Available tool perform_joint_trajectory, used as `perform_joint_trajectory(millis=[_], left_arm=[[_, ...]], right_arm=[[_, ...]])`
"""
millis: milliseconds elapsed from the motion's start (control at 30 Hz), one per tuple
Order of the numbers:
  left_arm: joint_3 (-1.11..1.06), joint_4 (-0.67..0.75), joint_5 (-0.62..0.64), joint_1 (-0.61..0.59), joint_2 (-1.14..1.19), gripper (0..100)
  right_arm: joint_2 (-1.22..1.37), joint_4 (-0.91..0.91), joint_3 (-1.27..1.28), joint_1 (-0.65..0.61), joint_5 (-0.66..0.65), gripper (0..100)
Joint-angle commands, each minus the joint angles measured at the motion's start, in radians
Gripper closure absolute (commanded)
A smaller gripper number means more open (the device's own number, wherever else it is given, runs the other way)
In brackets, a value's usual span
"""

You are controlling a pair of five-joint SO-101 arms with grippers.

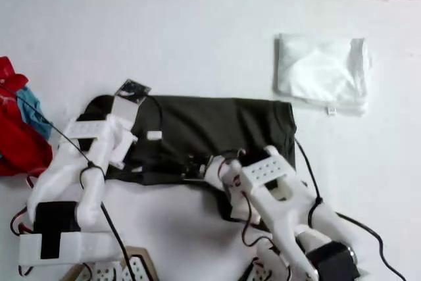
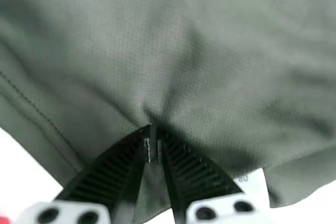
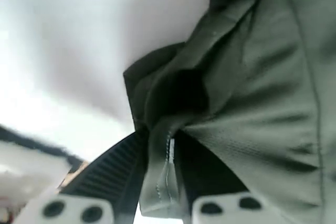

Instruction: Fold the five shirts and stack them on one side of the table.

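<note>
Olive mesh cloth, light, limp and probably a little slick: the dark shirt (image 1: 217, 129) lies on the tabletop (image 1: 197, 37), running from my left fingers (image 2: 118, 166), which pinch a pucker of it, to my right fingers (image 3: 107, 169), clamped on its hem. I judge hems near the corners hold best, though it will sag between.

Dark shirt (image 2: 210, 51): I'm seeing matt cloth, fine pinhole knit.
White shirt (image 1: 322, 70): soft cloth, lightly creased.
Left gripper (image 2: 152, 148): black ribbed plastic on my feed, white matt shell.
Table (image 1: 197, 37): smooth white, matt.
</note>
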State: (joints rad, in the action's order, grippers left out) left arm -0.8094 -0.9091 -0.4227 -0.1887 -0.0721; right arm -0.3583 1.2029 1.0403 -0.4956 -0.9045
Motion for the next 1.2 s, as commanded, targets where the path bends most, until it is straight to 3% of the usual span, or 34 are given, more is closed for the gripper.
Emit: perform_joint_trajectory(millis=[0, 367, 833, 967, 1167], left_arm=[[0.005, 0.029, 0.005, -0.009, 0.006, 97], [0.005, 0.029, 0.005, -0.011, 0.006, 97], [0.005, 0.028, 0.005, -0.011, 0.006, 97], [0.005, 0.028, 0.005, -0.011, 0.006, 97], [0.005, 0.028, 0.006, -0.011, 0.006, 97]], right_arm=[[0.01, 0.097, -0.17, 0.062, -0.009, 98.1], [0.061, 0.163, -0.512, 0.17, -0.127, 98.1], [0.639, 0.17, -1.039, 0.24, -0.124, 98.1], [0.72, 0.17, -1.149, 0.252, 0.025, 94.3], [0.736, 0.143, -1.264, 0.308, 0.377, 86.9]])
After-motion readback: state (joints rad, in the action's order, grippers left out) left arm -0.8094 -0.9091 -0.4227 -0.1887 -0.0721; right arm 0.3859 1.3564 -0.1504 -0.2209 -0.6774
